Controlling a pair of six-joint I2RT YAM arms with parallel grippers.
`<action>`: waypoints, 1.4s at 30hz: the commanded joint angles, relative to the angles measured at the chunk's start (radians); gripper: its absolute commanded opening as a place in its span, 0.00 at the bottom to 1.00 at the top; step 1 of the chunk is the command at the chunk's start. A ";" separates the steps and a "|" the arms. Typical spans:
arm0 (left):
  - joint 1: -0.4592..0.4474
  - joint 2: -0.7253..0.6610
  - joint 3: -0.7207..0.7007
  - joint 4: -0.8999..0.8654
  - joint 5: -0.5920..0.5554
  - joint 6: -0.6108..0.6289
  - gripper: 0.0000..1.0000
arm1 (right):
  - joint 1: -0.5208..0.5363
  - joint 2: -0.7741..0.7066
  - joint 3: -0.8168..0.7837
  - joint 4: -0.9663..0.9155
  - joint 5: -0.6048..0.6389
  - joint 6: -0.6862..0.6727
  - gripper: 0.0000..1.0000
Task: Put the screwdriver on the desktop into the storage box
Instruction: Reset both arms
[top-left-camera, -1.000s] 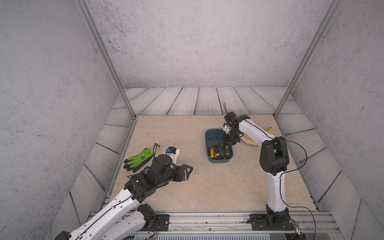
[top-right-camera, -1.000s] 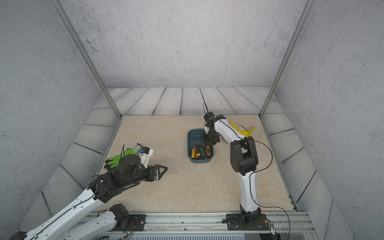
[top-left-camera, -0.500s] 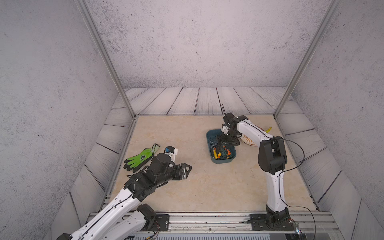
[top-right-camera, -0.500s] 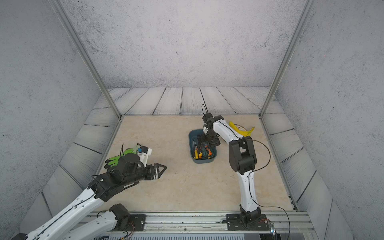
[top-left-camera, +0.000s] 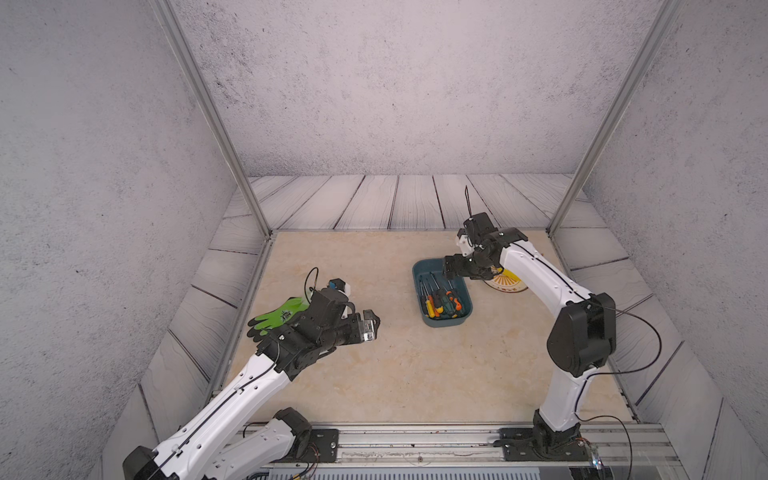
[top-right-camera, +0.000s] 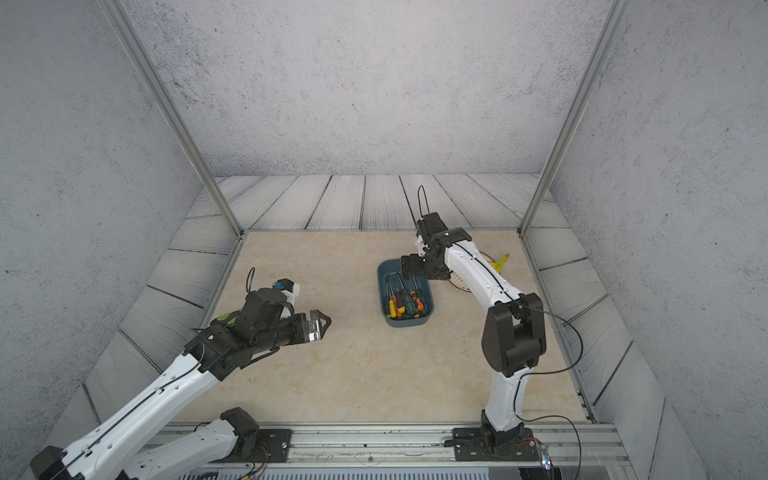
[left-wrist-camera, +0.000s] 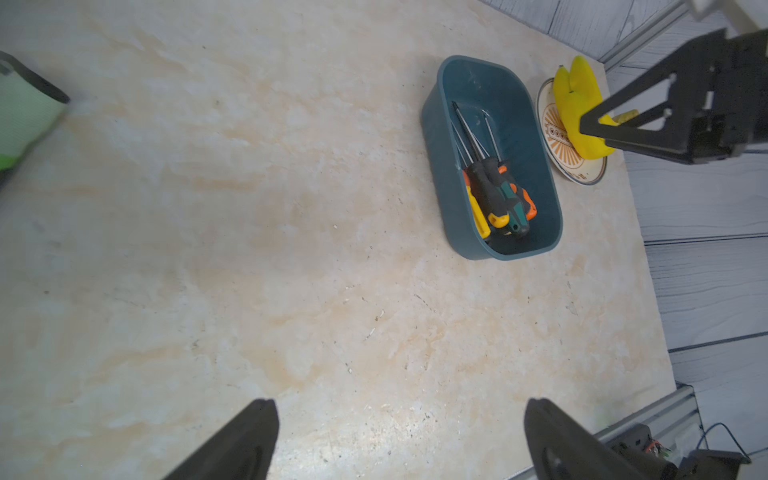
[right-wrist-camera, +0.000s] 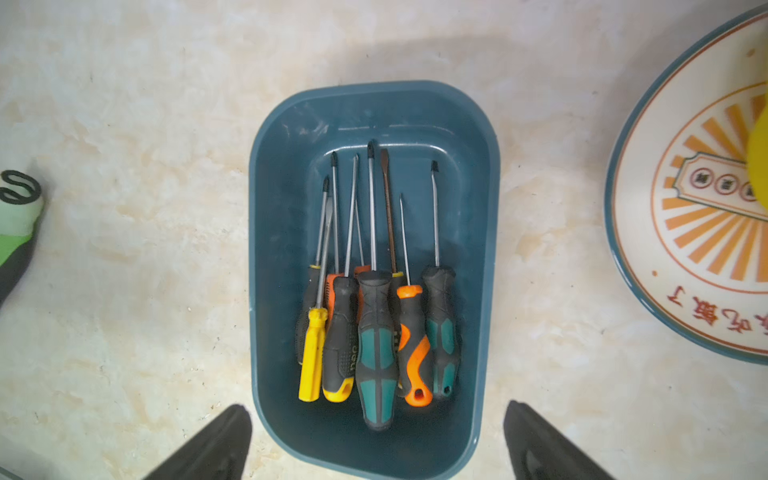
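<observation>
The teal storage box (top-left-camera: 417, 286) (top-right-camera: 380, 291) stands on the beige desktop (top-left-camera: 395, 374), right of the middle. Several screwdrivers (right-wrist-camera: 376, 332) (left-wrist-camera: 498, 195) lie side by side in it, handles toward the front; every screwdriver I see lies there. My right gripper (top-left-camera: 451, 270) (right-wrist-camera: 376, 409) hangs above the box, open and holding nothing, its fingers spread wide. My left gripper (top-left-camera: 372, 326) (left-wrist-camera: 399, 407) hovers over bare desktop at the left, open and holding nothing.
A green and black glove (top-left-camera: 278, 318) (right-wrist-camera: 16, 216) lies behind my left wrist near the left rail. A round cream plate (left-wrist-camera: 582, 170) (right-wrist-camera: 685, 249) with a yellow banana (left-wrist-camera: 577, 104) sits just right of the box, under my right arm.
My right gripper has gone from shut to open over the box. My left gripper has opened wider. My right arm has risen and my left has shifted a little sideways.
</observation>
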 joint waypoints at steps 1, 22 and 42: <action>0.046 0.036 0.067 -0.057 -0.065 0.061 0.99 | -0.012 -0.105 -0.061 0.064 0.072 0.014 1.00; 0.547 0.212 -0.041 0.316 -0.325 0.409 0.97 | -0.263 -0.751 -1.084 1.052 0.603 -0.234 1.00; 0.650 0.403 -0.428 1.150 -0.293 0.538 0.93 | -0.284 -0.298 -1.404 1.967 0.392 -0.299 1.00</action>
